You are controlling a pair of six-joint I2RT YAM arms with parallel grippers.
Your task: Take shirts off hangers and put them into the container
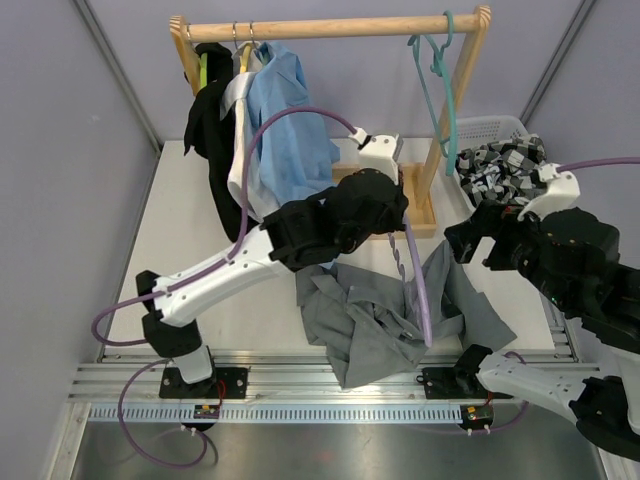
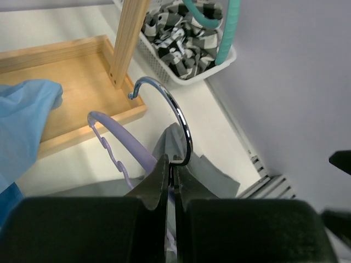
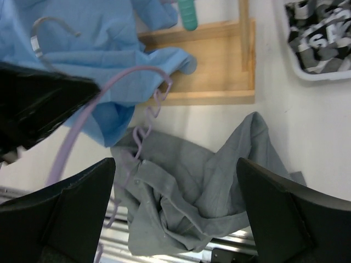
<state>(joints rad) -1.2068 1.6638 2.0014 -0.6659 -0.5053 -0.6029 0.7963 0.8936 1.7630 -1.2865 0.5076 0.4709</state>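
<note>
The left gripper [image 2: 171, 164] is pinched tight on the lilac hanger [image 2: 118, 137], just where its chromed wire hook [image 2: 178, 112] meets the plastic. The right gripper [image 3: 175, 211] hovers with its jaws spread wide and empty over the grey shirt [image 1: 370, 320]. That shirt lies crumpled on the table at lower centre of the overhead view, well apart from the white lattice-sided laundry basket [image 1: 478, 128] at upper right. The basket already holds the black-and-white checked shirt [image 1: 500, 165].

The main risk is a snag. The hanger's thin, notched arm trails down across the soft, creased cloth, and I cannot tell whether it is free of the collar. If it is caught, lifting it could drag the shirt along. A grab at one loose fold could also let the limp fabric trail and catch the basket's rim or the wooden rack base [image 2: 71, 71]. The smooth, slender hook could swivel in the pinch.
</note>
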